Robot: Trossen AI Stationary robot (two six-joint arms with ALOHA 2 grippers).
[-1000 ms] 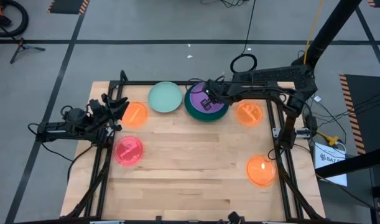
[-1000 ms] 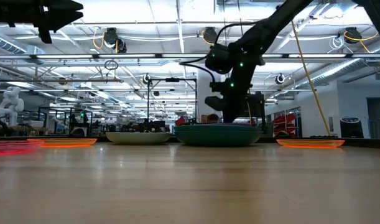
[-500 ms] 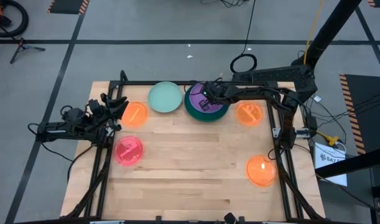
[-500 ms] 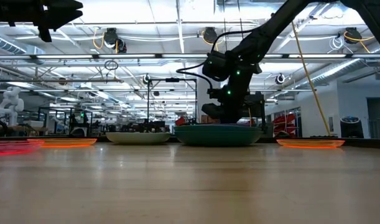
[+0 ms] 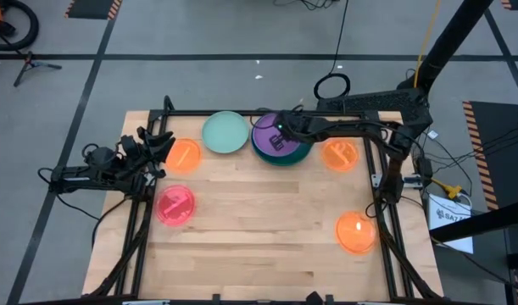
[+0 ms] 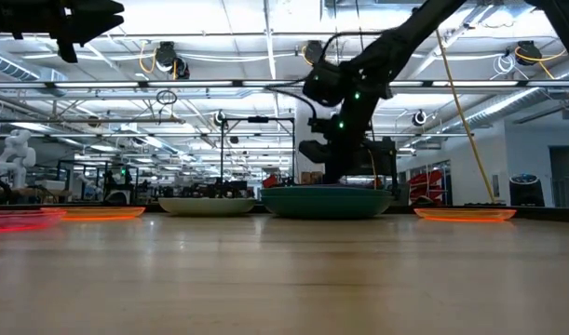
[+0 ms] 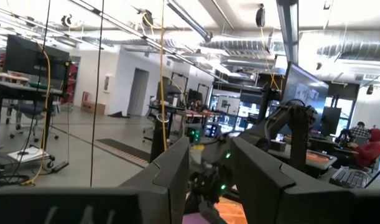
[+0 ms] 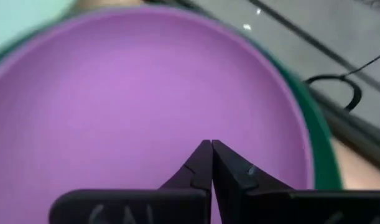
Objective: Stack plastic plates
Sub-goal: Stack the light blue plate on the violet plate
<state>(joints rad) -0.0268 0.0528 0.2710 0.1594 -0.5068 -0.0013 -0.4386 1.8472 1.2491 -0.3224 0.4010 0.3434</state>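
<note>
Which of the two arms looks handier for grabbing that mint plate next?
Probably the right. Its gripper hangs over the purple plate on the dark green plate, fingers shut and empty, right beside the mint plate. The left gripper waits at the table's left edge by an orange plate.

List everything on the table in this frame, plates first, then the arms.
Purple plate: one, nested in the dark green plate, far edge, centre.
Dark green plate: one, under the purple one.
Mint plate: one, far edge, just left of the green plate.
Orange plates: three, translucent; far left, far right, near right.
Pink plate: one, translucent, left side, nearer than the left orange one.
Table: one, light wood.
Right gripper: fingers closed together, empty, just above the purple plate.
Left gripper: open, at the table's left edge beside the left orange plate.
</note>
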